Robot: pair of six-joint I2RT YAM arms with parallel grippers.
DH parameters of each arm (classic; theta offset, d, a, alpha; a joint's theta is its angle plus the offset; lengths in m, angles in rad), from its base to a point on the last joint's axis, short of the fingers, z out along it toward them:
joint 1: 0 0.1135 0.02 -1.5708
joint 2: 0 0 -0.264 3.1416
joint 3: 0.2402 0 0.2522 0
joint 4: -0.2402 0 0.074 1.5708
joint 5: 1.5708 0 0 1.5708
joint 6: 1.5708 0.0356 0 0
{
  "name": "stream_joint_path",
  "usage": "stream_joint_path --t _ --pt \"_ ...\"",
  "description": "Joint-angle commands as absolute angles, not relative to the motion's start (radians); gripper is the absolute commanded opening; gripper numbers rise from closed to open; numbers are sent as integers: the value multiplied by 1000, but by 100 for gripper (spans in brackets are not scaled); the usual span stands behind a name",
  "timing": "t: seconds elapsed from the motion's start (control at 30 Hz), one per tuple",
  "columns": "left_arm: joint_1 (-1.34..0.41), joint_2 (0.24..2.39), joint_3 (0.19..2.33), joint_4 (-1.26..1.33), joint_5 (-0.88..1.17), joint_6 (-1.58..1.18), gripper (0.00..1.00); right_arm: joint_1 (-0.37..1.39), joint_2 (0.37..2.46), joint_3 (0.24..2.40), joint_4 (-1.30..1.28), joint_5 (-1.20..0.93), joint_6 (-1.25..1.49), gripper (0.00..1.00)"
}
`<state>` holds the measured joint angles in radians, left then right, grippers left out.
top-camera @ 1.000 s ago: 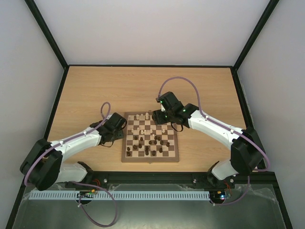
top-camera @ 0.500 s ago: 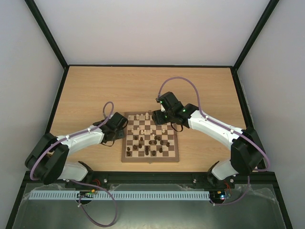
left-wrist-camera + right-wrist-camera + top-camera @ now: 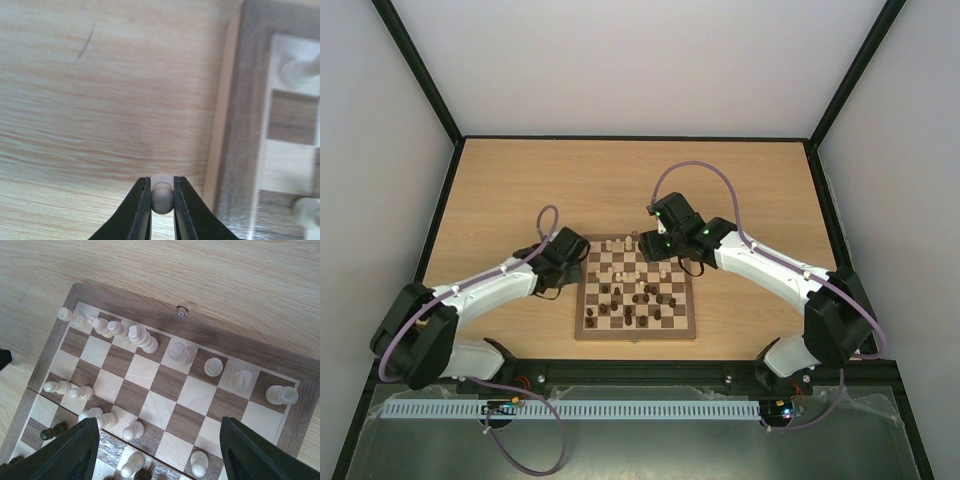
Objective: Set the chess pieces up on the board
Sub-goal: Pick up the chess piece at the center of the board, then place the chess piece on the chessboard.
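From above, the board [image 3: 636, 288] lies on the counter [image 3: 520, 190] between the two arms. The chess pieces [image 3: 638, 296] are scattered over its squares. The left pincer [image 3: 576, 264] is at the board's far left corner, and the right pincer [image 3: 654, 244] hangs over the far right squares.

In the left wrist view, the narrow pincer grips a pale piece [image 3: 162, 199] by its round head, above the counter just beside the board's frame.

In the right wrist view, the fingers stand wide apart, holding nothing, over the board. Pale pieces line its far edge.
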<state>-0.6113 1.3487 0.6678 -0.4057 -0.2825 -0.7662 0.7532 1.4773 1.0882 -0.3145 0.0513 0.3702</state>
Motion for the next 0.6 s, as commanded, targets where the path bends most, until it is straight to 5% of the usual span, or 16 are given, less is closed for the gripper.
stream_joint_path --t 0.0,0.57 --pt "-618 1309 768 -483 -316 -729 9 759 1459 1077 -324 45 368 67" --pt "-677 1516 959 -431 -271 -648 10 759 1481 1083 -325 61 368 67"
